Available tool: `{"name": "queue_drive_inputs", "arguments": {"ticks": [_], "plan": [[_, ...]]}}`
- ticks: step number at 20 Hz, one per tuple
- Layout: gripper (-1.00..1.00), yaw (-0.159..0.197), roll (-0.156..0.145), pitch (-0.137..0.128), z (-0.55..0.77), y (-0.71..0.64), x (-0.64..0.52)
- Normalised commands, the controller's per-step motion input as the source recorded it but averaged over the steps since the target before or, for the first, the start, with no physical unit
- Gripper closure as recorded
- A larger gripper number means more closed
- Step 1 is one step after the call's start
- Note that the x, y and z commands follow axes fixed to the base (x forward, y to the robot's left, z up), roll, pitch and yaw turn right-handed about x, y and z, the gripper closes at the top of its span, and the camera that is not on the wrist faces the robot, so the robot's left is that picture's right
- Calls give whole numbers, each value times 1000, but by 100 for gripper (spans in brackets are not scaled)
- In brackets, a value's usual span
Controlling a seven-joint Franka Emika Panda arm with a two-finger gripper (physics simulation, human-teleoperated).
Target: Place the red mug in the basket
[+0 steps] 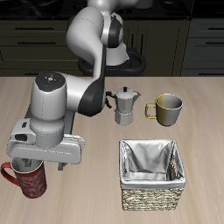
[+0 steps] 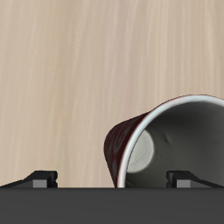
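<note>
The red mug point(image 1: 31, 181) stands near the table's front edge, dark red and mottled, with its handle point(image 1: 8, 172) pointing away from the basket. My gripper point(image 1: 31, 164) hangs right over it with the jaws wide apart and holds nothing. In the wrist view the mug point(image 2: 131, 140) shows its pale inside and rim close below the gripper point(image 2: 112, 180). One fingertip point(image 2: 184, 178) is over the mug's opening and the other fingertip point(image 2: 39, 178) is outside its wall. The woven basket point(image 1: 151, 198) with silver lining sits apart from it, also near the front edge.
A silver moka pot point(image 1: 125, 103) and an olive-yellow mug point(image 1: 167, 108) stand mid-table, behind the basket. The robot's arm point(image 1: 87, 52) reaches over from the back.
</note>
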Motion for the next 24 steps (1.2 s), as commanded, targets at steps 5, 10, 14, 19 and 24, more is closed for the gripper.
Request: {"name": "queue_drive_inputs", "arguments": {"ticks": [5,10,14,19,24], "plan": [[100,-33,-8,15,-171,-52,20],[100,-31,-20,-1,-52,-73,36],[100,-29,-7,-20,101,25,-45],[100,-23,-4,-65,417,114,-185],[100,-16,13,-61,513,145,-246]]}}
